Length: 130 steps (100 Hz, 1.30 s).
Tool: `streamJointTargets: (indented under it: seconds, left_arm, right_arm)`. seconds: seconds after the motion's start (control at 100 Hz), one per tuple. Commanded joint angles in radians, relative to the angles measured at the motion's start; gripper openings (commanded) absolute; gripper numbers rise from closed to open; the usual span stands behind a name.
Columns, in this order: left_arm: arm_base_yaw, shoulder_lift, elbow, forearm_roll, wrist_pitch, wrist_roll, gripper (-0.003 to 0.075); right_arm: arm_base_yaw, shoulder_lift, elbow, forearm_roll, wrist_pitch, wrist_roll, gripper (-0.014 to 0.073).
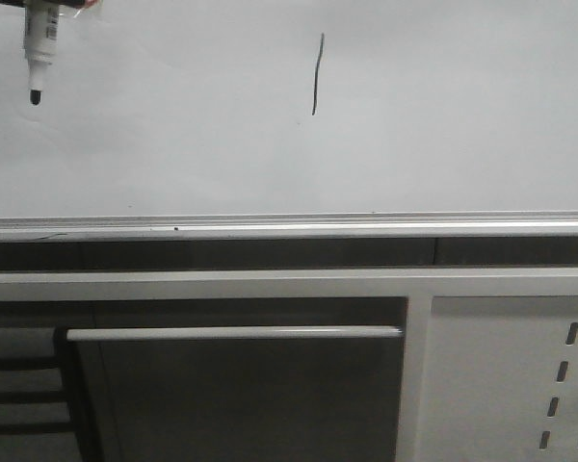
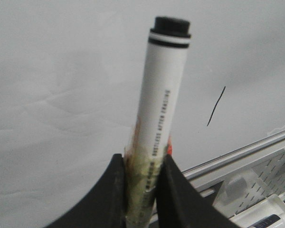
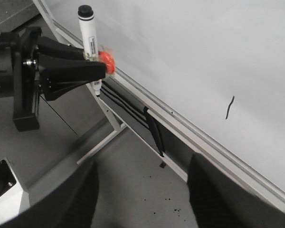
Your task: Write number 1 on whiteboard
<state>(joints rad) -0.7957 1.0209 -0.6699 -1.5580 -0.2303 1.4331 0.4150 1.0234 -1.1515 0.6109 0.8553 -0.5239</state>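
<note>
The whiteboard [image 1: 443, 125] fills the upper front view. On it is the number 1 [image 1: 317, 74], a thin black near-vertical stroke, which also shows as the number 1 [image 2: 216, 106] and the number 1 [image 3: 229, 108] in the wrist views. My left gripper [image 2: 142, 166] is shut on a white marker [image 2: 164, 90] with a black tip. That marker [image 1: 39, 48] hangs at the board's upper left, well left of the stroke. Whether its tip touches the board I cannot tell. My right gripper [image 3: 142, 190] stands open over the floor with nothing between its fingers.
A silver rail [image 1: 289, 229] runs along the whiteboard's bottom edge. Below it are a white frame bar [image 1: 231, 333] and a white perforated panel [image 1: 559, 385] at the lower right. A clear plastic box [image 2: 270, 213] sits below the rail. The left arm [image 3: 23, 76] is near the stand's legs.
</note>
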Motion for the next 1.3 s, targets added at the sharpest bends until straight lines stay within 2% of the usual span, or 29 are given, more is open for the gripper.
streamJointTargets:
  seconds: [0.0, 0.11, 0.18, 0.26, 0.3, 0.49, 0.64, 0.84, 1.11, 1.29]
  left_arm:
    - [-0.009, 0.004, -0.055, 0.027, -0.018, -0.011, -0.002]
    - [-0.009, 0.005, -0.057, 0.058, 0.005, -0.011, -0.002]
    - [-0.009, 0.003, -0.055, 0.12, 0.144, -0.007, -0.002]
    - [-0.009, 0.007, -0.053, 0.21, 0.365, -0.007, -0.002]
    - [-0.009, 0.009, -0.053, 0.226, 0.418, -0.007, -0.002]
    - [-0.011, 0.024, -0.053, 0.228, 0.528, -0.001, -0.002]
    - [-0.048, 0.024, -0.053, 0.228, 0.524, 0.031, -0.002]
    - [-0.067, 0.024, -0.053, 0.228, 0.497, 0.035, -0.002]
    - [-0.067, 0.024, -0.053, 0.218, 0.487, 0.043, -0.002]
    - [-0.067, 0.024, -0.053, 0.216, 0.497, 0.043, -0.002]
  right_arm:
    - [-0.008, -0.017, -0.033, 0.038, -0.04, 0.001, 0.0377]
    - [-0.008, -0.017, -0.033, 0.038, -0.037, 0.001, 0.0377]
    - [-0.008, -0.017, -0.033, 0.048, -0.054, 0.001, 0.0377]
    - [-0.006, -0.013, -0.033, 0.096, -0.067, -0.016, 0.0377]
    - [-0.006, -0.011, -0.033, 0.116, -0.059, -0.037, 0.0376]
    - [-0.006, 0.037, -0.035, 0.194, -0.011, -0.093, 0.0375]
    - [-0.006, 0.078, -0.035, 0.297, 0.043, -0.155, 0.0375]
    - [-0.006, 0.095, -0.035, 0.365, 0.07, -0.201, 0.0375]
    - [-0.006, 0.106, -0.035, 0.371, 0.106, -0.213, 0.037]
    - [-0.006, 0.117, -0.035, 0.391, 0.113, -0.233, 0.0301]
